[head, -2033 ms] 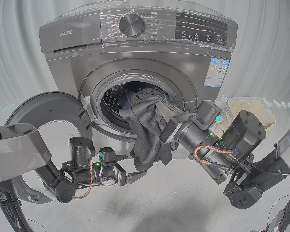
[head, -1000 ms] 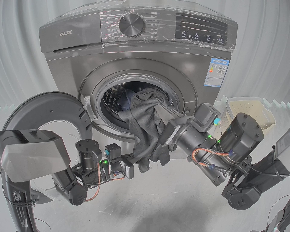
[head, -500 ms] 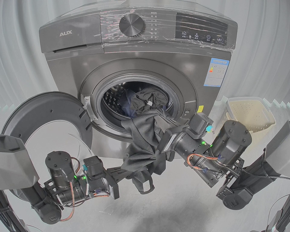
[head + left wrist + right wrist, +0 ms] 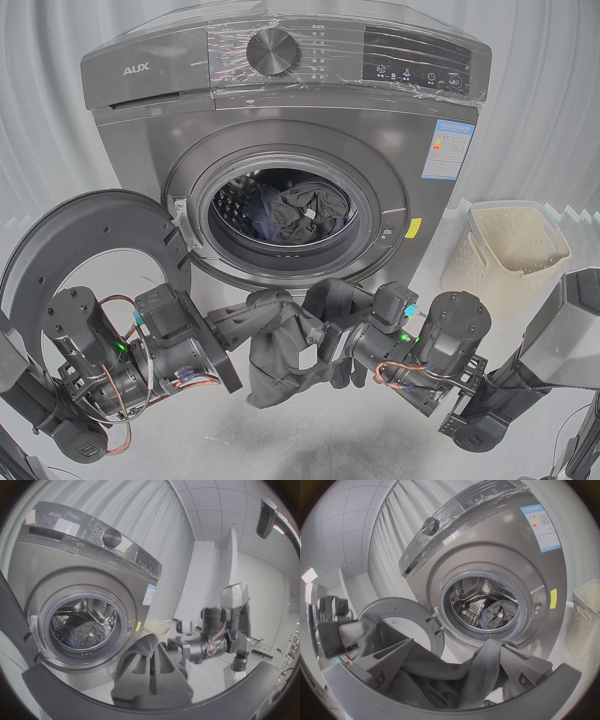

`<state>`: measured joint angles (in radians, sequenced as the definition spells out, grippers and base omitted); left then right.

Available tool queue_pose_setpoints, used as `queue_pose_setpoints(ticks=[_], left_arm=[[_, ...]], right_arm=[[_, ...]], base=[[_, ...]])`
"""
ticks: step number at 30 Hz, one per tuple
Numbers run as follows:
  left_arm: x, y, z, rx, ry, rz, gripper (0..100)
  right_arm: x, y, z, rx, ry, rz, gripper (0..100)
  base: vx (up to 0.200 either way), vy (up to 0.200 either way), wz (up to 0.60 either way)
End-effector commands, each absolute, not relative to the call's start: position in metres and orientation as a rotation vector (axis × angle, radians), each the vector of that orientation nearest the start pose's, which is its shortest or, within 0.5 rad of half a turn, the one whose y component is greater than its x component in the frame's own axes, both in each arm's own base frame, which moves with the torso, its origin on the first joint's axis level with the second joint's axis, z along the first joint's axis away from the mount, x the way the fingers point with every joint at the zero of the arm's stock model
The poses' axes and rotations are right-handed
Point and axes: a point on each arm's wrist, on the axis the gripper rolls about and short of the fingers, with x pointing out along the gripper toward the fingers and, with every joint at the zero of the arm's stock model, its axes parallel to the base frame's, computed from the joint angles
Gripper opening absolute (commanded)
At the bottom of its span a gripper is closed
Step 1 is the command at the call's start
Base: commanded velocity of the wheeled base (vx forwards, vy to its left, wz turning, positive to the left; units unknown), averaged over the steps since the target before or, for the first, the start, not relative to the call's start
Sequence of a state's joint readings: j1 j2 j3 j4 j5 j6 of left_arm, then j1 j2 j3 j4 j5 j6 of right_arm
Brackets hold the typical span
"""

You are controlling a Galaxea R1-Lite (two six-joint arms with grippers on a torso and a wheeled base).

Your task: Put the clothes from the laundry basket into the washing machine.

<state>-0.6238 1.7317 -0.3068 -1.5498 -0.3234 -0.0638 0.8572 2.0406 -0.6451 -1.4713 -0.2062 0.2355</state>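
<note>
Head view: dark garment (image 4: 281,365) is hanging outside the washing machine (image 4: 144,150), other clothes (image 4: 306,209) are lying in the drum, and the laundry basket (image 4: 478,262) seems empty; left wrist view: left pincer (image 4: 153,648) is clamping the garment; right wrist view: right pincer (image 4: 456,650) is gaping, cloth draping one finger.

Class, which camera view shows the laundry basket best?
The head view: the laundry basket stands nearly whole beside the washing machine, its inside visible. The right wrist view cuts it at the edge; the left wrist view shows a part past the dark garment.
</note>
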Motion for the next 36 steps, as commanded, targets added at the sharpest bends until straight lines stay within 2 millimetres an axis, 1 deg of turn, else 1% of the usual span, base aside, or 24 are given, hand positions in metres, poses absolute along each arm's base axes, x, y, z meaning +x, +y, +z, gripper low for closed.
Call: queue_pose_setpoints(ticks=[1, 9, 12, 16, 22, 25, 28, 33, 36], left_arm=[[0.201, -0.15, 0.159, -0.097, -0.152, -0.914, 0], [0.205, -0.15, 0.163, -0.112, -0.165, -0.881, 0], [0.209, -0.149, 0.167, -0.127, -0.181, -0.853, 0], [0.214, -0.15, 0.174, -0.153, -0.208, -0.829, 0], [0.217, -0.149, 0.179, -0.175, -0.224, -0.801, 0], [0.217, -0.149, 0.179, -0.176, -0.225, -0.802, 0], [0.217, -0.149, 0.179, -0.176, -0.225, -0.802, 0], [0.217, -0.149, 0.181, -0.179, -0.229, -0.804, 0], [0.216, -0.149, 0.182, -0.18, -0.233, -0.804, 0]], right_arm=[[0.225, 0.258, 0.103, 0.238, 0.058, 0.661, 100], [0.221, 0.252, 0.09, 0.205, 0.113, 0.65, 100], [0.22, 0.249, 0.085, 0.19, 0.135, 0.644, 100], [0.212, 0.243, 0.074, 0.152, 0.199, 0.648, 100], [0.195, 0.233, 0.054, 0.091, 0.302, 0.687, 100], [0.193, 0.232, 0.046, 0.072, 0.334, 0.689, 100], [0.196, 0.236, 0.046, 0.078, 0.324, 0.689, 100], [0.208, 0.242, 0.055, 0.112, 0.267, 0.675, 100], [0.211, 0.244, 0.06, 0.129, 0.241, 0.673, 100]], base=[[0.0, 0.0, 0.0], [0.0, 0.0, 0.0], [0.0, 0.0, 0.0], [0.0, 0.0, 0.0], [0.0, 0.0, 0.0], [0.0, 0.0, 0.0], [0.0, 0.0, 0.0], [0.0, 0.0, 0.0], [0.0, 0.0, 0.0]])
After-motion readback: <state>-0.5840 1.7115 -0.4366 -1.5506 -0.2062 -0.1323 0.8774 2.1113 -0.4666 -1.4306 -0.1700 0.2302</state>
